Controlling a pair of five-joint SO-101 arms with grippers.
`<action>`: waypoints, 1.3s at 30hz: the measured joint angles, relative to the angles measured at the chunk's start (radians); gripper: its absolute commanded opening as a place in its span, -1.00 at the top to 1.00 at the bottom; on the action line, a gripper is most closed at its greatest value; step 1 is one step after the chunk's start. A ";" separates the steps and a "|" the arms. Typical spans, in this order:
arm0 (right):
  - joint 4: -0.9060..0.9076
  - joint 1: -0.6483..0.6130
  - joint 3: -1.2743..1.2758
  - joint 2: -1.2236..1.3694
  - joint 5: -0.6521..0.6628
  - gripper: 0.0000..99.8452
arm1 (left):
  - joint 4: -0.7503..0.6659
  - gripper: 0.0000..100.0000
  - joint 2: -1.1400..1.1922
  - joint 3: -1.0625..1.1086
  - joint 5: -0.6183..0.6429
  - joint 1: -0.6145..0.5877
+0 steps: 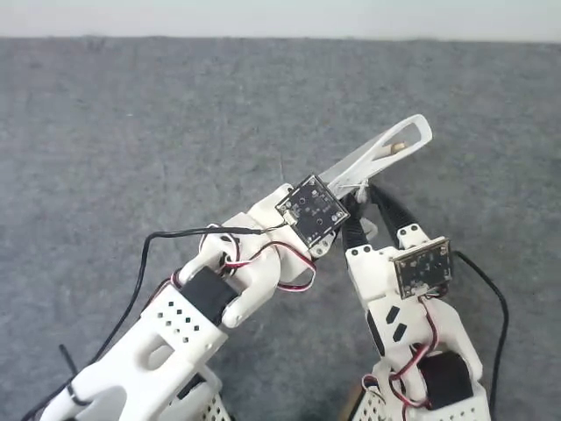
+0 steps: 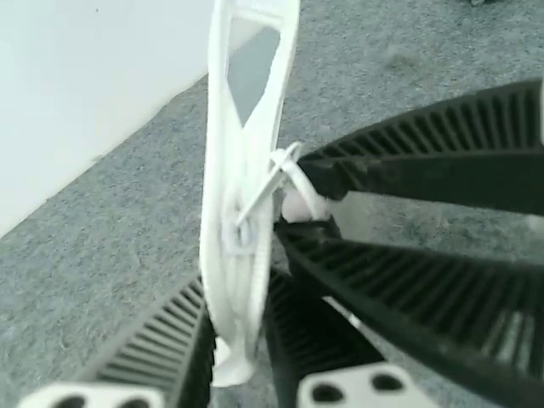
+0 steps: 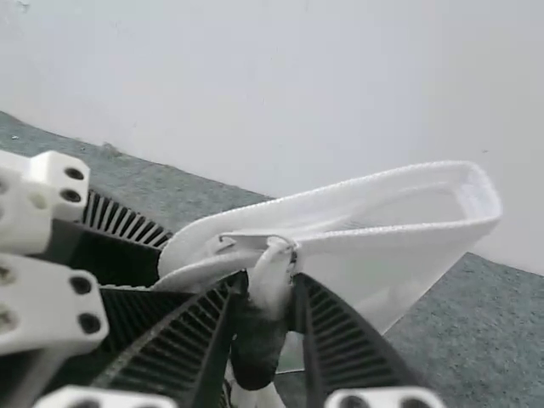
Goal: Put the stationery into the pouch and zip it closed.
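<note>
Right gripper (image 3: 270, 297): fingers pinched on the zipper pull (image 3: 270, 270). Left gripper (image 2: 240, 293): fingers clamped on the end of the pouch (image 3: 399, 225), just beside the pull. Pouch is held up on edge above the grey carpet (image 1: 131, 132), far end sticking out past both grippers. Tan stick (image 1: 396, 148) shows inside through the open zipper.

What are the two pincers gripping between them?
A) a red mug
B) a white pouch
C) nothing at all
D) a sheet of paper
B: the left pincer clamps one end of the white pouch, while the right pincer pinches its zipper pull.
</note>
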 measured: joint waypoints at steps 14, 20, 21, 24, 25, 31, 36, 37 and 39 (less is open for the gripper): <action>-0.026 0.138 -0.002 -0.006 0.057 0.99 | 0.000 0.98 0.000 0.000 0.000 0.000; -0.048 0.190 -0.018 -0.002 0.041 0.99 | 0.000 0.98 0.003 0.000 0.000 0.000; -0.057 0.195 -0.018 0.002 0.041 0.99 | 0.000 0.98 0.003 0.000 0.000 0.000; -0.087 0.195 -0.018 0.023 0.041 0.99 | -0.002 0.98 0.003 0.000 0.000 0.000; -0.104 0.195 -0.018 0.049 0.041 0.99 | -0.002 0.98 0.003 0.000 0.000 0.000; -0.187 0.236 -0.089 0.235 0.006 0.99 | -0.003 0.98 0.008 -0.009 0.000 0.000; -0.193 0.299 -0.143 0.330 -0.035 0.99 | -0.003 0.98 0.009 -0.008 0.000 0.000; -0.199 0.307 -0.144 0.336 -0.037 0.99 | -0.003 0.98 0.009 -0.008 0.000 0.000; -0.221 0.324 -0.146 0.351 -0.038 0.99 | -0.003 0.98 0.009 -0.006 0.000 0.000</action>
